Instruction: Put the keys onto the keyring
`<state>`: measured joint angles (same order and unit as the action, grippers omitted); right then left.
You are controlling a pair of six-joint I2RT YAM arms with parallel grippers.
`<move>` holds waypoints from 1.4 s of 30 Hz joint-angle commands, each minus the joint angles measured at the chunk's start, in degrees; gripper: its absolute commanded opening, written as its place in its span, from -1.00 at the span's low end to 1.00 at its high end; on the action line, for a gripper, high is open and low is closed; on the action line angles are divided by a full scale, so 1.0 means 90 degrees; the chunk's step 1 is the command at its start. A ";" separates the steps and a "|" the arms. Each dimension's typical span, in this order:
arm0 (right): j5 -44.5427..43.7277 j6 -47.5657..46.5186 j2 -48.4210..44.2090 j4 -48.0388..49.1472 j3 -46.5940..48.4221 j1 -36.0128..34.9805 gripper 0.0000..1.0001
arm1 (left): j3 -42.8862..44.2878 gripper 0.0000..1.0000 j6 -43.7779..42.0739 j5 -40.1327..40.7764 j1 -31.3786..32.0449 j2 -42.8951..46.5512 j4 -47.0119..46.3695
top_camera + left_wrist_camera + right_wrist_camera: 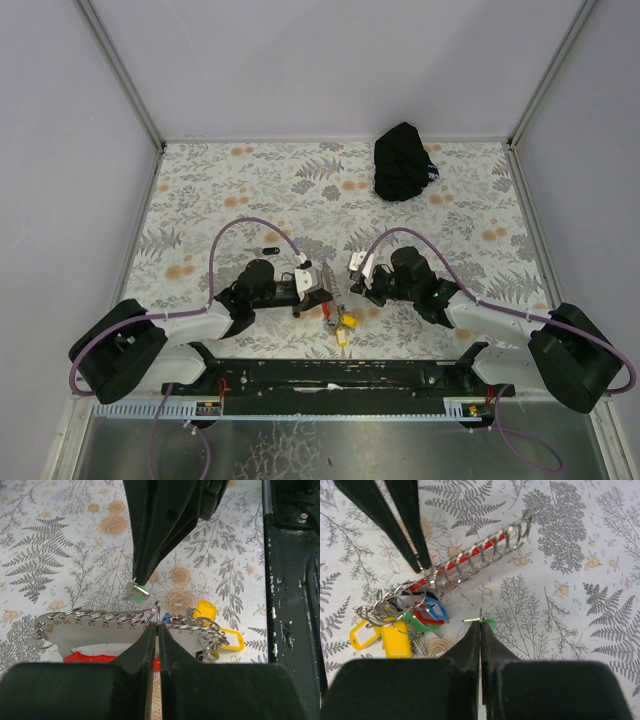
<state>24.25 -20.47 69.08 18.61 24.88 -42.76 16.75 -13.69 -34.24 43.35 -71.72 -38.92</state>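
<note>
The keyring (95,625) is held up off the floral table: a silvery numbered plate with a row of rings, a red strap (85,656) and yellow tags (207,611). My left gripper (157,624) is shut on one of its silvery rings; its black fingers (405,525) enter the right wrist view at the top left. My right gripper (481,622) is shut on the tiny green key (490,624), held just above the table beside the bunch; the key also shows in the left wrist view (136,591). A blue tag (434,609) lies among the bunch's tags; whether it is attached I cannot tell. From above, both grippers (318,292) (350,287) meet over the bunch (340,318).
A small black oblong piece (268,250) lies behind the left arm. A black bag (403,160) sits at the back right. Grey walls enclose the table (240,190) on three sides. The black base rail (330,375) runs along the near edge.
</note>
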 commanded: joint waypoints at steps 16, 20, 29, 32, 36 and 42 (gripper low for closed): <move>0.1265 -0.0302 -0.0745 0.0560 -0.0199 -0.0062 -1.00 | -0.0164 -1.00 0.0736 -0.0790 -0.0610 -0.0210 -0.1414; 0.1257 -0.0303 -0.0645 0.0542 -0.0156 -0.0061 -1.00 | -0.0097 -1.00 0.0788 -0.0940 -0.0628 -0.0362 -0.1468; 0.1356 -0.0303 -0.0551 0.0598 -0.0150 -0.0055 -1.00 | -0.0080 -1.00 0.0742 -0.1255 -0.0627 -0.0407 -0.1543; 0.1402 -0.0301 -0.0597 0.0651 -0.0188 -0.0062 -1.00 | -0.0058 -1.00 0.0728 -0.1367 -0.0623 -0.0453 -0.1536; 0.1557 -0.0304 -0.0644 0.0711 -0.0216 -0.0063 -1.00 | -0.0045 -1.00 0.0698 -0.1433 -0.0627 -0.0447 -0.1521; 0.1688 -0.0326 -0.0525 0.0676 -0.0163 -0.0063 -1.00 | -0.0022 -1.00 0.0634 -0.1618 -0.0618 -0.0460 -0.1505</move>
<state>37.19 -22.59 64.14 21.82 22.17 -42.76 15.57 -7.31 -46.30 38.09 -75.70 -47.53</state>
